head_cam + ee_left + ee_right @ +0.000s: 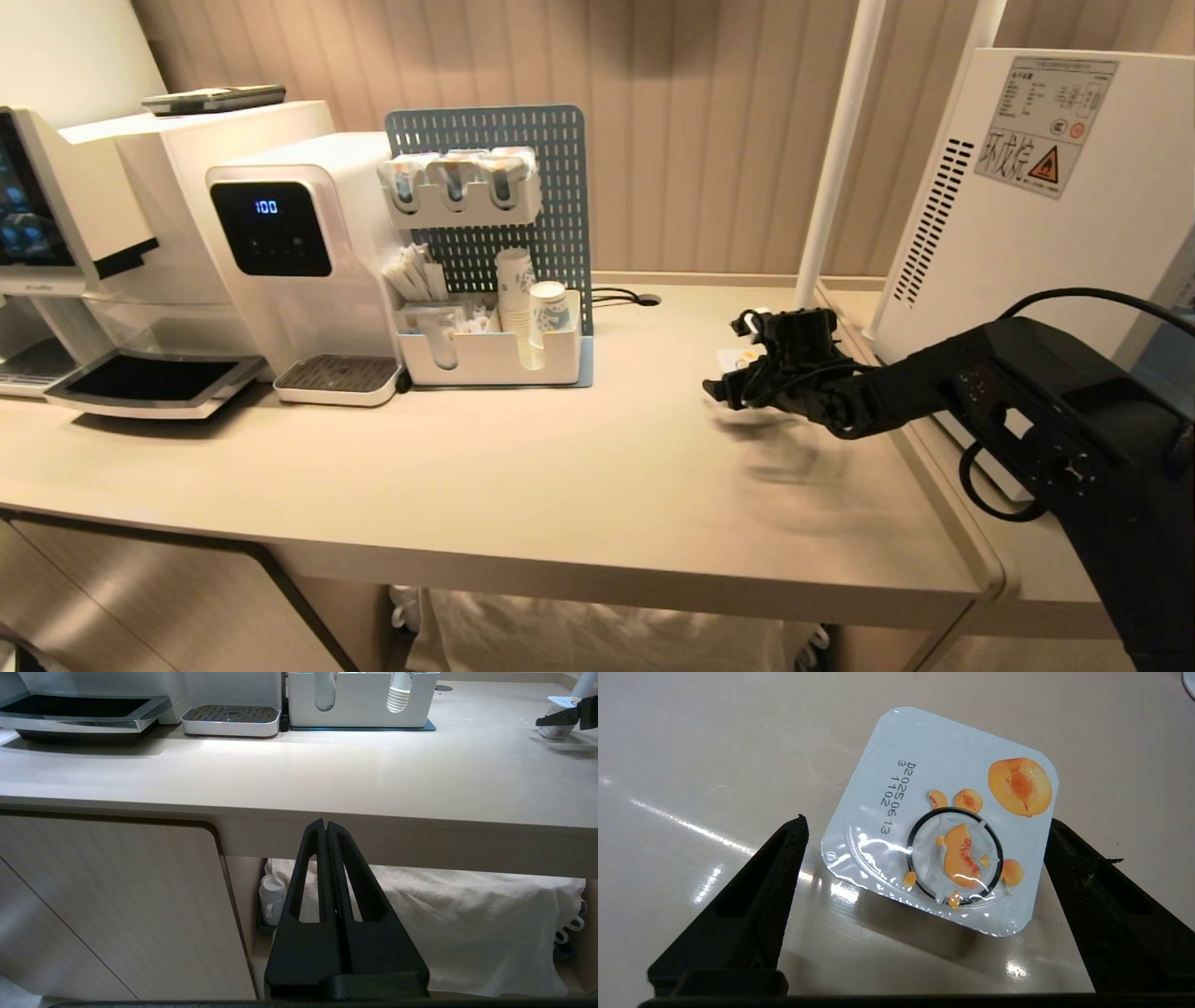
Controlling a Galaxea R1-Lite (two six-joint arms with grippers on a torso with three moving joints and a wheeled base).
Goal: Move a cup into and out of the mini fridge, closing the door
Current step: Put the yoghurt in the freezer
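Note:
A square sealed cup with peach pictures on its white foil lid stands on the beige counter, just left of the mini fridge. My right gripper hangs over the cup, open, with one black finger on each side of the lid and not touching it. In the head view the cup peeks out between the fingers of the right gripper. The fridge's door is out of view. My left gripper is shut and empty, parked below the counter's front edge.
A white pole rises between the cup and the fridge. Further left stand an organiser with stacked paper cups, a water dispenser and a coffee machine. A white cloth lies under the counter.

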